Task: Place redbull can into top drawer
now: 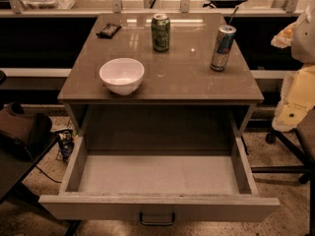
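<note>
We see the redbull can (223, 48) standing upright at the right side of the table (197, 82), apart from a green can (160, 32) and a white bowl (121, 75). Below, the top drawer (157, 173) stands open. The gripper (295, 100) hangs at the right edge, beside the table; it is spread.
</note>
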`<act>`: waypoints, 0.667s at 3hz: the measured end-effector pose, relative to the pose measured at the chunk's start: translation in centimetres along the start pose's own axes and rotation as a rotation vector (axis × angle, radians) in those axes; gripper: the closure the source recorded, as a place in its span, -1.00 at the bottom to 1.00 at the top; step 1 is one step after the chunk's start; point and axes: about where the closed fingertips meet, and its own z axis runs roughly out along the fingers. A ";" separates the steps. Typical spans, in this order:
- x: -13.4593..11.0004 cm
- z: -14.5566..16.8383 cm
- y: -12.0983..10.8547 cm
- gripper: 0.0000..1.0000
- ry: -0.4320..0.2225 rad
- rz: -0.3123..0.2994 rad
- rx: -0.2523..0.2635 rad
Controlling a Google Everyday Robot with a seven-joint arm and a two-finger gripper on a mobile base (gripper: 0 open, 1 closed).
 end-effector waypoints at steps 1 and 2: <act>0.0 0.0 0.0 -1.00 0.000 0.000 0.000; -0.3 0.0 -1.6 -1.00 -0.028 0.032 0.038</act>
